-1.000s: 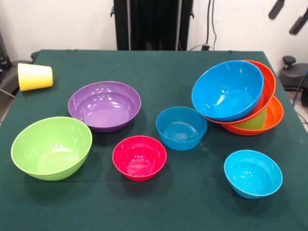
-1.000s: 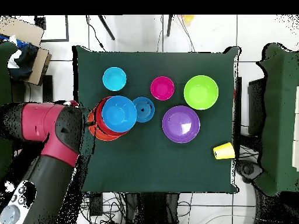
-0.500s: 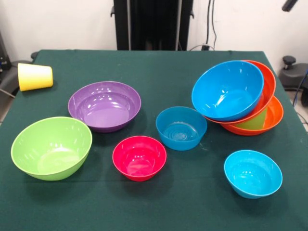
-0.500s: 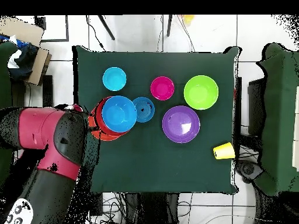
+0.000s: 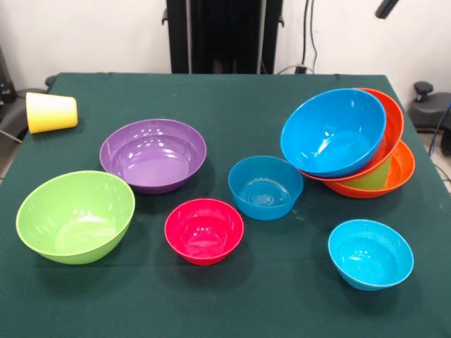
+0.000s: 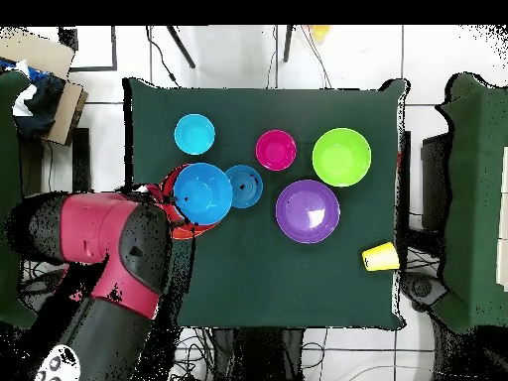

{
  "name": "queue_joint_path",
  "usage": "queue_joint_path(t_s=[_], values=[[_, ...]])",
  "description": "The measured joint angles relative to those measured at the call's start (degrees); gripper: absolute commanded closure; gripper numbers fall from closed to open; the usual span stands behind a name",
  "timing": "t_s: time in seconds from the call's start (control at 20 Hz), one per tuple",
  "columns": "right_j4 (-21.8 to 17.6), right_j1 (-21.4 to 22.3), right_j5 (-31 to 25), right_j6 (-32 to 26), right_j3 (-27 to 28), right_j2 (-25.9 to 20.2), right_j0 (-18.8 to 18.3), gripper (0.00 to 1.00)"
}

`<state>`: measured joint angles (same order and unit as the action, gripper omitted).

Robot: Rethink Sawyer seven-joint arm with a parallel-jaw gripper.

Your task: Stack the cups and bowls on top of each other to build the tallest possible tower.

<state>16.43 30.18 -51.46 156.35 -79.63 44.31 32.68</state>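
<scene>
Tool (image 5: 386,7) is showing only as a dark tip at the top edge of the front view; cannot tell how far open it is, or whether it is gripping anything. Overhead, the red and black arm (image 6: 109,238) is overlapping the edge of the leaning tower (image 6: 193,198).

The tower (image 5: 352,141) is sitting below the tool on the green-clothed counter (image 5: 232,105): a large glossy blue plastic bowl (image 5: 332,132) is tilting on two large orange plastic bowls (image 5: 394,127), with a light green plastic cup (image 5: 373,176) showing between them.

Loose pieces:
- Smaller blue plastic bowl (image 5: 265,186) is standing just beside the tower.
- Small cyan plastic bowl (image 5: 370,253) is standing beyond the tower from the tool.
- Pink-red plastic bowl (image 5: 204,230), purple plastic bowl (image 5: 153,154) and lime green plastic bowl (image 5: 75,216) are standing well apart from the tool.
- Yellow plastic cup (image 5: 51,112) is lying on its side, farthest off.
</scene>
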Motion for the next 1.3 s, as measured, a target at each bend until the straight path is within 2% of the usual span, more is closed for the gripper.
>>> queue_joint_path(t_s=[0.6,1.3], values=[[-4.1,0.1,9.5,0.0,-4.6,-1.1,-3.1,0.00],[-10.5,3.3,15.6,0.0,-9.4,-5.2,-9.0,0.00]])
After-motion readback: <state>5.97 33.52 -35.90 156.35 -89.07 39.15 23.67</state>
